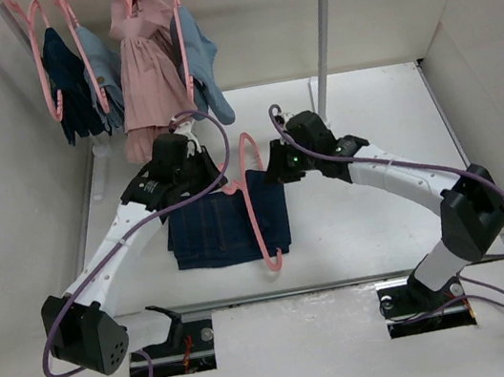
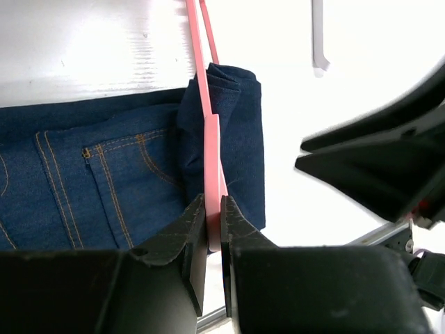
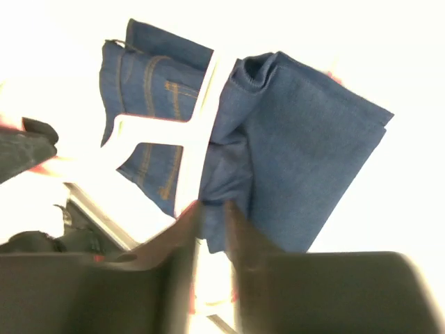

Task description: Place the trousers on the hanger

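Note:
The trousers (image 1: 220, 228) lie folded on the white table between both arms, with a back pocket showing in the left wrist view (image 2: 104, 167). The pink hanger (image 1: 256, 209) stands across them, and one folded part of the denim (image 1: 274, 206) lies on its right side. My left gripper (image 1: 218, 184) is shut on the hanger's flat pink bar (image 2: 212, 149), which sits between its fingertips (image 2: 214, 209). My right gripper (image 1: 275, 170) is closing on a bunched edge of the trousers (image 3: 292, 160) next to the pale, washed-out hanger (image 3: 201, 132). Its fingertips (image 3: 212, 212) are blurred.
At the back left a rail holds pink hangers with a dark navy garment (image 1: 69, 79), light blue garments (image 1: 103, 70) and a pink dress (image 1: 142, 76). A white pole (image 1: 321, 22) stands at the back. White walls close in both sides.

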